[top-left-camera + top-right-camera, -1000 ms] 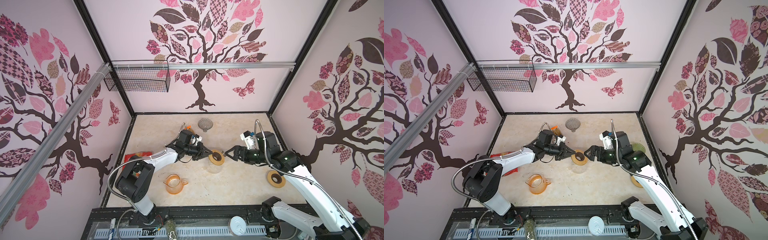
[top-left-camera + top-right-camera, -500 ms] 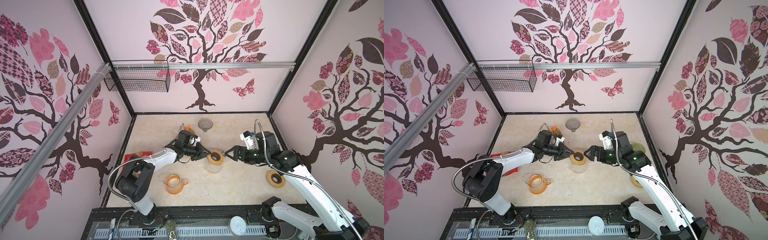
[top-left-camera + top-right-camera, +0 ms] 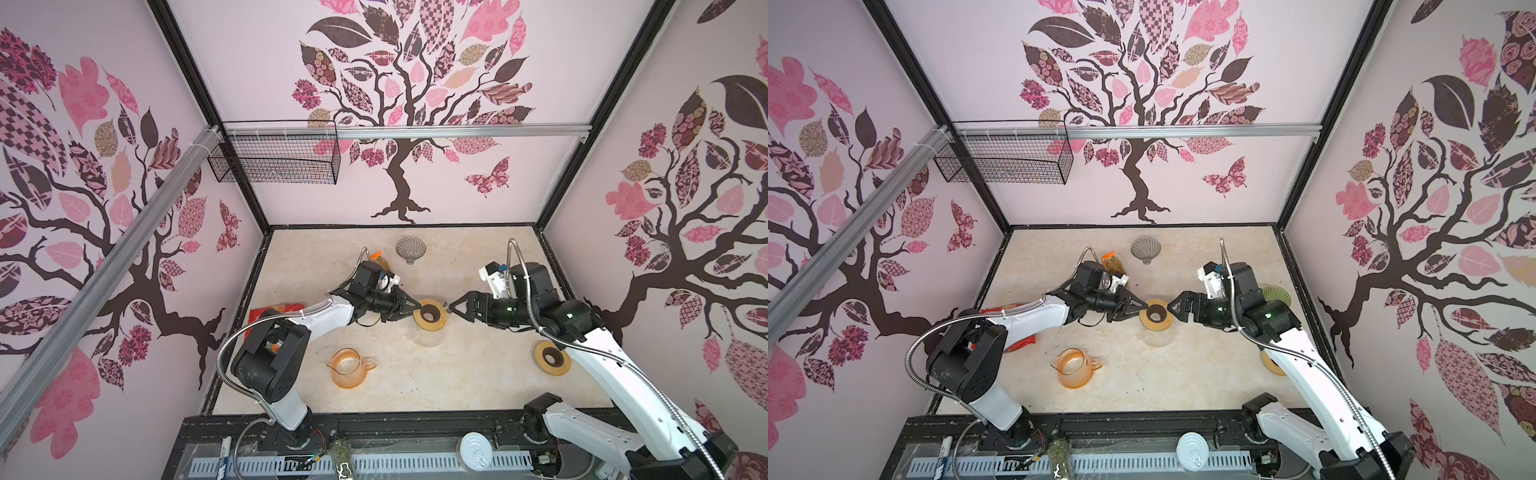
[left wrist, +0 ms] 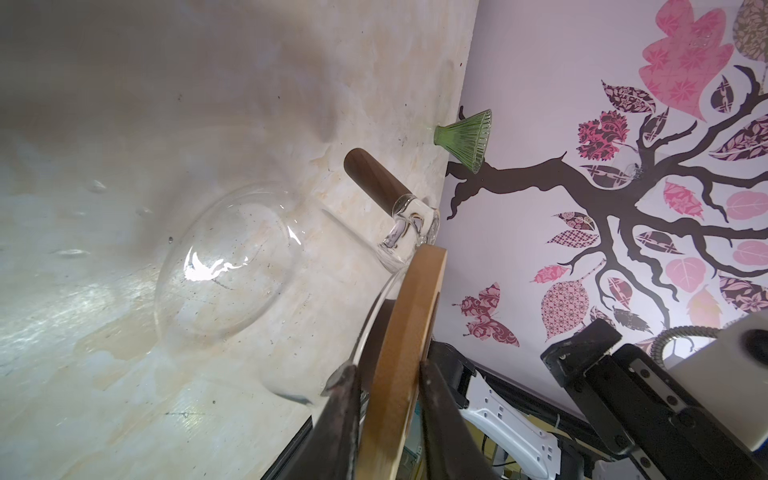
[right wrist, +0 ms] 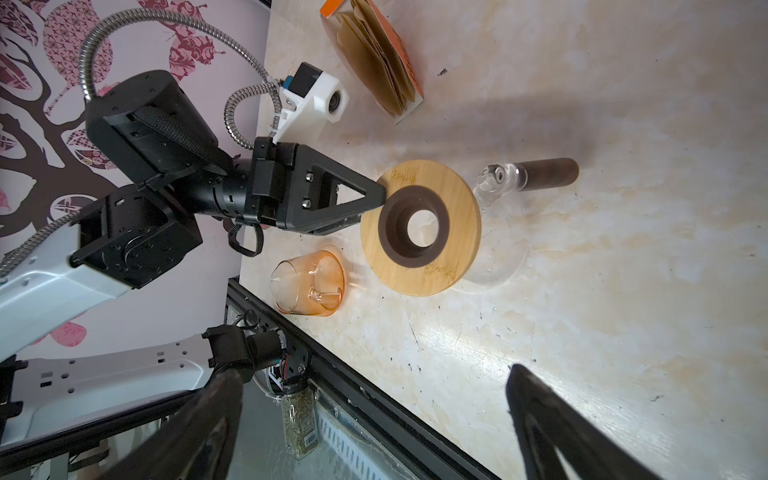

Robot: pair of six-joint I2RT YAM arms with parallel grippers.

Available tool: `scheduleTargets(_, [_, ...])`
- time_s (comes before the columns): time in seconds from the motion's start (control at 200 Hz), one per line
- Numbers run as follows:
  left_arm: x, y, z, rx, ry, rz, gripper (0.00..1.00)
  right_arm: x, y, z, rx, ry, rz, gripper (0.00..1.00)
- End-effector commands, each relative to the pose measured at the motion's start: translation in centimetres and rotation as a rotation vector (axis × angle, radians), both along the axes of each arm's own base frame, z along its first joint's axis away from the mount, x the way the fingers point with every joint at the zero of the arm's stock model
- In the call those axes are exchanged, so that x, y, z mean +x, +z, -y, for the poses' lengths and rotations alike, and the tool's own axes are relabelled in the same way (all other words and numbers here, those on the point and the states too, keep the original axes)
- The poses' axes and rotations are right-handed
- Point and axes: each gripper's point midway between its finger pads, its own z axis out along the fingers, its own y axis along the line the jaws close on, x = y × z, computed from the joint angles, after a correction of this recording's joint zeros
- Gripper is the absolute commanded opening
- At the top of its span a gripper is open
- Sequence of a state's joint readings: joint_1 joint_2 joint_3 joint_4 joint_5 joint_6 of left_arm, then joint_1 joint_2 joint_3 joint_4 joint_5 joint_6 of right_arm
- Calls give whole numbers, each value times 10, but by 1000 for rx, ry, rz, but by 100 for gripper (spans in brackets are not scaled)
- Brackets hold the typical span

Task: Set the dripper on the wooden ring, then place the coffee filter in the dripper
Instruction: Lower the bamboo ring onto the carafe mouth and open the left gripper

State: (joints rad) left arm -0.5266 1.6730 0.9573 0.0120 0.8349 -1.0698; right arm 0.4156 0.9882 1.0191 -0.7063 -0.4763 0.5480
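The marbled bench [image 3: 436,386] fills the floor of the tree-papered booth, and the two white arms reach over it towards each other from either side. The left arm [image 3: 324,313] ends in the left hand [image 3: 415,309], whose jaws stand either side of the rim of a wooden ring [image 3: 430,315]. In the left wrist view they flank that rim closely, but whether they press on it or only bracket it I cannot tell. The right arm [image 3: 602,357] brings the right hand [image 3: 451,309] up just beside the ring's opposite edge, released, jaws spread wide and grasping nothing (the right wrist view shows bare bench between them). The ring, with its dark inner collar, sits on the mouth of a clear glass carafe [image 4: 224,266] standing mid-bench, its dark wooden handle [image 5: 548,172] pointing towards the right arm's side. An orange glass pitcher [image 3: 349,368] stands nearer the front, well apart from the carafe. A second wooden ring [image 3: 552,358] lies flat by the right arm. A grey dripper [image 3: 410,249] rests at the back of the bench, and a green dripper [image 3: 1276,296] stands against the right wall. The pack of brown paper coffee filters [image 5: 376,62] lies near the back, just behind the left arm's wrist, with no filter in either dripper.
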Motion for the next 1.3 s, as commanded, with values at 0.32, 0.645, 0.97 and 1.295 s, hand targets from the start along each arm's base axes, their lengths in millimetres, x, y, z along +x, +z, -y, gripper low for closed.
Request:
scheduleTargets(0.32, [1,-10,-3,12,-5,-4,35,0,2,-2,4,24,18,100])
scheduleTargets(0.645, [7,-2,-13,10,12,28,56,0,2,-2,5,26,18,100])
scheduleTargets(0.97, [2,21,-32,6,72,53,71,-1,1,-2,6,24,14,100])
scheduleTargets(1.295, [-20,25,-25,8,62,35,75,0,0,-3,9,24,7,100])
